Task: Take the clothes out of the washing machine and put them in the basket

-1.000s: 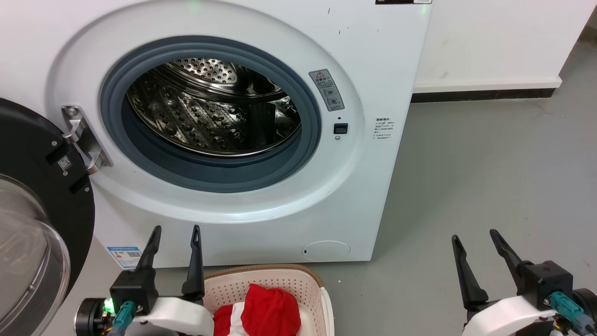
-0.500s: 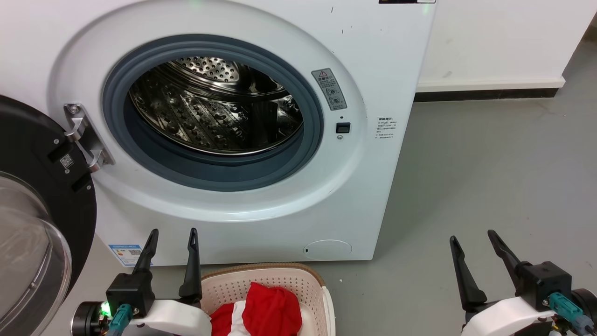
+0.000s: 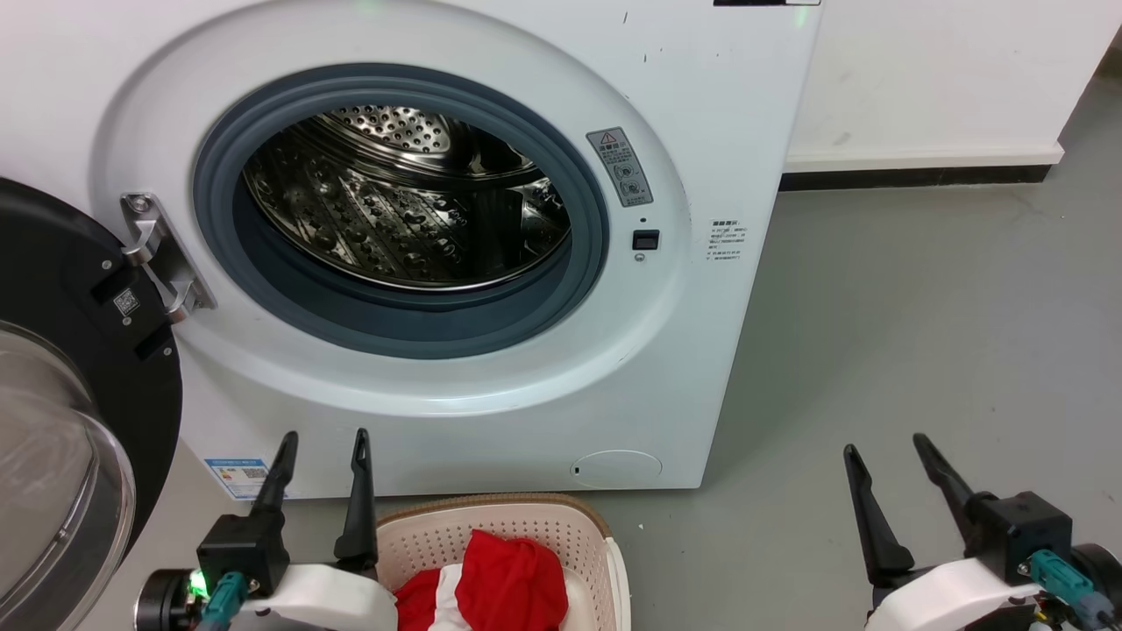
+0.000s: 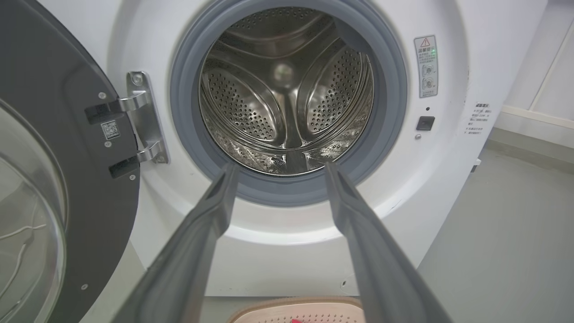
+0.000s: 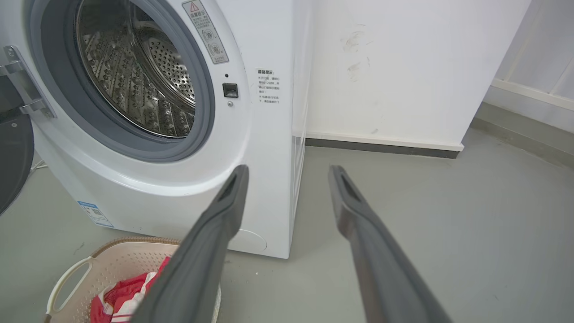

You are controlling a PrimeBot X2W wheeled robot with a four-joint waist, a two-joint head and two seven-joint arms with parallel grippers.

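Note:
The red clothes (image 3: 504,583) with white trim lie inside the cream basket (image 3: 574,535), which stands on the floor right in front of the washing machine (image 3: 701,114). The steel drum (image 3: 403,202) behind the grey porthole holds no fabric that I can see. My left gripper (image 3: 323,436) is open and empty, just left of the basket's rim. My right gripper (image 3: 884,443) is open and empty over bare floor at the lower right. The right wrist view shows the clothes (image 5: 119,298) in the basket (image 5: 83,278); the left wrist view looks into the drum (image 4: 287,89).
The black-framed glass door (image 3: 61,394) hangs open at the far left, close to my left arm. A white wall with a dark skirting (image 3: 912,175) runs behind on the right. Grey floor (image 3: 920,333) stretches right of the machine.
The whole picture has shifted slightly as the camera moved. Both grippers stay open and the clothes lie in the basket as before.

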